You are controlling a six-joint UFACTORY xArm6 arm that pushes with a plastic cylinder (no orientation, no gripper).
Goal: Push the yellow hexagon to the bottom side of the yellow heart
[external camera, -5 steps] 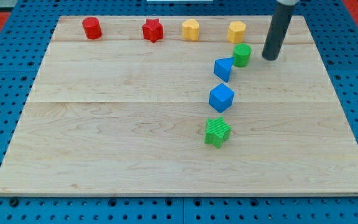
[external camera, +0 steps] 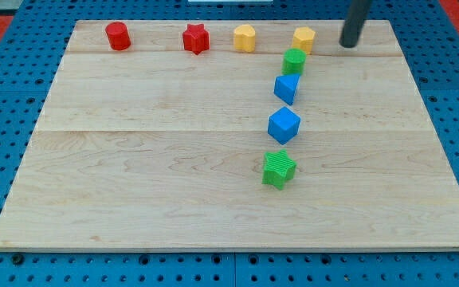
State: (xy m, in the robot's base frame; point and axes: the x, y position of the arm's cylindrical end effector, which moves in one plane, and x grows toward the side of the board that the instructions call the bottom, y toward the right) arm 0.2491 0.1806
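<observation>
The yellow hexagon [external camera: 304,39] sits near the view's top edge of the wooden board [external camera: 134,183], right of centre. The yellow heart [external camera: 245,37] lies to its left in the same row, a gap apart. My tip [external camera: 347,45] rests on the board to the right of the hexagon, at about its height and apart from it. A green cylinder [external camera: 294,60] sits just below the hexagon, close to or touching it.
A red cylinder [external camera: 118,36] and a red star [external camera: 196,38] stand left of the heart in the top row. Below the green cylinder lie a blue wedge-like block [external camera: 286,88], a blue cube [external camera: 284,125] and a green star [external camera: 278,169].
My tip has moved toward the view's top, from beside the green cylinder to beside the hexagon. The green cylinder has shifted up and left, closer under the hexagon.
</observation>
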